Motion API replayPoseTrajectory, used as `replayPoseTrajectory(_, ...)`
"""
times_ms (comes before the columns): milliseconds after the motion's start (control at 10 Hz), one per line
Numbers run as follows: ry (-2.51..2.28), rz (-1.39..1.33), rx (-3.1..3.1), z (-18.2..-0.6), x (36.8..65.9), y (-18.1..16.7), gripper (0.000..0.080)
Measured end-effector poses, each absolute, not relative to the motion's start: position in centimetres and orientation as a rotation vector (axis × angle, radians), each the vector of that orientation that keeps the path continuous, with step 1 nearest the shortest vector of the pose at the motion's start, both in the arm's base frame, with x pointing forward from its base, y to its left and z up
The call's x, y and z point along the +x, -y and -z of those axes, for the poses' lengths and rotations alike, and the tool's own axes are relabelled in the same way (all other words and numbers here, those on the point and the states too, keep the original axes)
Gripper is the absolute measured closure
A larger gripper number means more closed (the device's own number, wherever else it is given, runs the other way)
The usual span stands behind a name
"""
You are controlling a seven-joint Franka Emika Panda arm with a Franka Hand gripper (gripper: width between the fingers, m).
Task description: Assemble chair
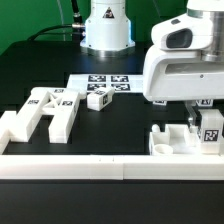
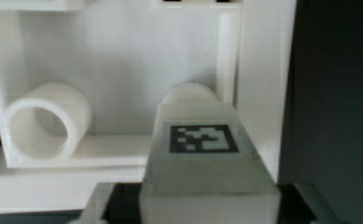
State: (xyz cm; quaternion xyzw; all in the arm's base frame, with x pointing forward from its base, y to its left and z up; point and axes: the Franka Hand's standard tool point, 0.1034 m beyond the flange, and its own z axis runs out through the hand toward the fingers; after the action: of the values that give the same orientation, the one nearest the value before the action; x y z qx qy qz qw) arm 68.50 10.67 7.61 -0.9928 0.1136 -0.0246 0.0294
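Our jaws are clenched on a chunky tagged bar (image 2: 199, 150), held upright between them, just beside the white frame piece (image 2: 116, 60) with its round socket (image 2: 45, 125). The H-shaped piece (image 1: 42, 112) lies well apart on the desk (image 1: 120, 125). We judge this the grasp of one chair part; next, a twist of the bar in place at the frame.

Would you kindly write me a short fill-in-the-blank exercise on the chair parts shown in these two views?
1. The H-shaped part lies at the exterior view's ____.
2. The small loose block sits near the marker board, on the ____ tabletop.
3. In the wrist view, the nearest bar shows one black-and-white ____.
Missing words: left; black; tag.
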Motion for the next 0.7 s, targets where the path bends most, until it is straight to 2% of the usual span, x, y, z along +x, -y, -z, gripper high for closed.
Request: replayPoseTrajectory(700,-1.379,0.037,-2.736,-7.52,68.54,-10.78,0.0509)
